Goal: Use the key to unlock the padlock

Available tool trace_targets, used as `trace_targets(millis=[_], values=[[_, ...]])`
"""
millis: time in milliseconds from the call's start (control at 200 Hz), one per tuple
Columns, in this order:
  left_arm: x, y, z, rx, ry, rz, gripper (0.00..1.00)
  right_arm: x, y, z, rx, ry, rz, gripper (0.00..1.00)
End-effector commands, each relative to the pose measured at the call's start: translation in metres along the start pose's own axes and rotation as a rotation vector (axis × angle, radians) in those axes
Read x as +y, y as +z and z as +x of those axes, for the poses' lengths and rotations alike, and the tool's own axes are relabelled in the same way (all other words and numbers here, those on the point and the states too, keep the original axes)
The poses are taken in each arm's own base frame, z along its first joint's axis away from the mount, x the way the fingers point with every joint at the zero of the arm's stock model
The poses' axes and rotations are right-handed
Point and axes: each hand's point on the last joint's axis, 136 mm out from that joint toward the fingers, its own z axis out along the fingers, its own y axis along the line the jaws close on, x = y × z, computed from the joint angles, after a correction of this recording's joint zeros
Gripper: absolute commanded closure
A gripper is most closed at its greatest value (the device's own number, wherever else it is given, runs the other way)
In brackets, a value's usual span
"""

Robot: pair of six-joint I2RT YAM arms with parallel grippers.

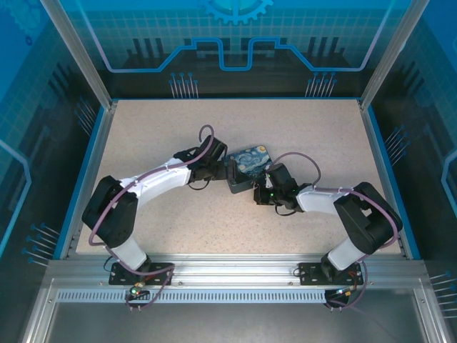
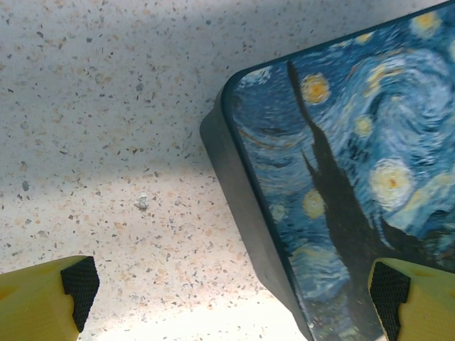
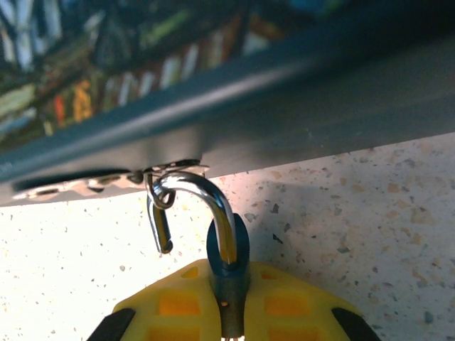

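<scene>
Steadying lock | right gripper (image 3: 229,295) closed on padlock (image 3: 226,238) body, padlock hooked through box (image 3: 298,99) latch (image 3: 174,169) above desk (image 3: 355,213) | left gripper (image 2: 234,284) wide open over box corner | next: unhook open padlock from latch

My fingers (image 3: 284,298) are yellow plastic. The padlock (image 3: 226,227) shackle is glossy polished metal; the box (image 3: 298,106) side beside it looks matt.

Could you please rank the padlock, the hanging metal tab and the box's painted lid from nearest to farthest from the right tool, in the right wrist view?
1. padlock: gripped in the right tool, bottom centre.
2. hanging metal tab: just up and left of it.
3. painted lid: farthest, along the top, beyond the box's dark side.
</scene>
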Motion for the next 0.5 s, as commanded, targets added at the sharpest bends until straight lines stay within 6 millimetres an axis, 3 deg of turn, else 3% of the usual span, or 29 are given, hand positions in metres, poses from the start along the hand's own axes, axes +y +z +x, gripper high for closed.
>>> trace_targets(millis=[0, 495], values=[[0.003, 0.004, 0.0, -0.005, 0.037, -0.037, 0.01, -0.01, 0.0, 0.012, 0.031, 0.091, 0.014, 1.0], [0.014, 0.03, 0.015, 0.038, 0.038, -0.095, 0.01, -0.013, 0.001, 0.019, 0.028, 0.19, 0.008, 1.0]])
